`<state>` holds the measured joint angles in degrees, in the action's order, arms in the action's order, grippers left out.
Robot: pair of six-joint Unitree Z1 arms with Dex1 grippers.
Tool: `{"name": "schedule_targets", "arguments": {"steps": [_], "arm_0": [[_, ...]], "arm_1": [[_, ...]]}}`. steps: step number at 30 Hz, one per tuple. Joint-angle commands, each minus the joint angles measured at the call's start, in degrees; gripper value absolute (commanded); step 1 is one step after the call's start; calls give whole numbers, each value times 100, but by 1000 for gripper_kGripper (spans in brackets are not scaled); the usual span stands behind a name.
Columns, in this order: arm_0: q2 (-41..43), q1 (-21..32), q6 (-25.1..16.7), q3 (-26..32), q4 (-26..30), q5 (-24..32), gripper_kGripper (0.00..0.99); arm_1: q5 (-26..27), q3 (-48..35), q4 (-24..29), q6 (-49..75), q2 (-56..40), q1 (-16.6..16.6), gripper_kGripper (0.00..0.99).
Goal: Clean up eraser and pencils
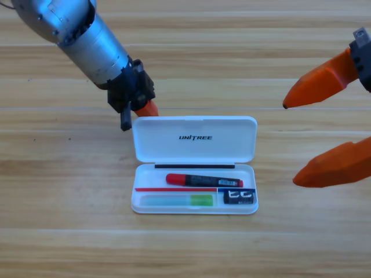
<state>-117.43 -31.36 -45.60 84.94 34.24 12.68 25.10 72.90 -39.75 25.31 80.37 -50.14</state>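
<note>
The white case (194, 139) lies open in the middle of the table, its lid folded back with UNITREE printed on it. Inside its tray lie the red-capped pencil (203, 180) with a black barrel, the pale pencil with a green end (178, 200) below it, and the black eraser (239, 198) at the lower right corner. My left gripper (145, 109) reaches down from the upper left and sits at the lid's top left corner; only a bit of orange jaw shows. My right gripper (298, 142) waits at the right edge, jaws spread wide apart, holding nothing.
The grey left arm (81, 35) crosses the upper left of the wooden table (69, 231). Bare wood surrounds the case on all sides.
</note>
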Motion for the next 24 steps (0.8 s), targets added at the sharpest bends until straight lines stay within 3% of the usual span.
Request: {"name": "schedule_targets", "arguments": {"steps": [1,24], "arm_0": [[-201,-133,60,-206,-49,103,0],[827,-573,201,-1076,13,288,0]], "arm_1": [[136,-48,38,-17,-13,-145,974],[145,-48,38,-26,102,-145,974]]}}
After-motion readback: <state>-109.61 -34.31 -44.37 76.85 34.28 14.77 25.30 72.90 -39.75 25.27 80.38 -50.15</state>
